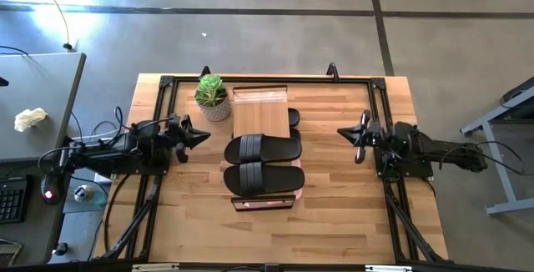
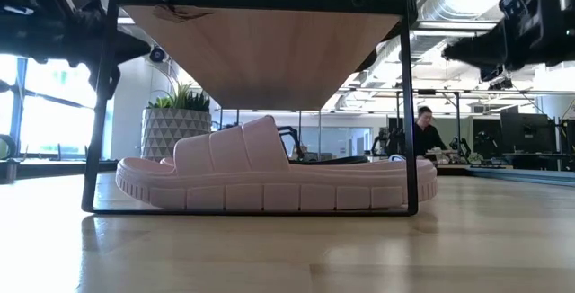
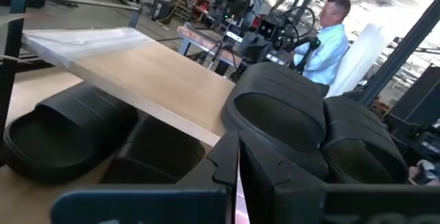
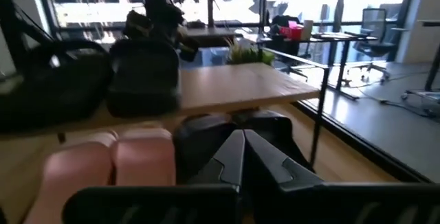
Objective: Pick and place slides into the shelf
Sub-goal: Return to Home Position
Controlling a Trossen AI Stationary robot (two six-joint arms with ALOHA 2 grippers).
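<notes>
Returning home is your step: left gripper [image 1: 200, 135] and right gripper [image 1: 344, 132], jaws seemingly closed and empty, flank the long light-wood shelf [image 1: 259, 113] holding matte black slides [image 1: 263, 148]; retract both.

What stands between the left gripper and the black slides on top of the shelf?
Nothing visible. Only bare table lies between the left gripper and the black slides; the plant stands off that line.

Left gripper [image 1: 198, 135], right gripper [image 1: 349, 132]: jaws closed, empty, pointing inward, both raised.
</notes>
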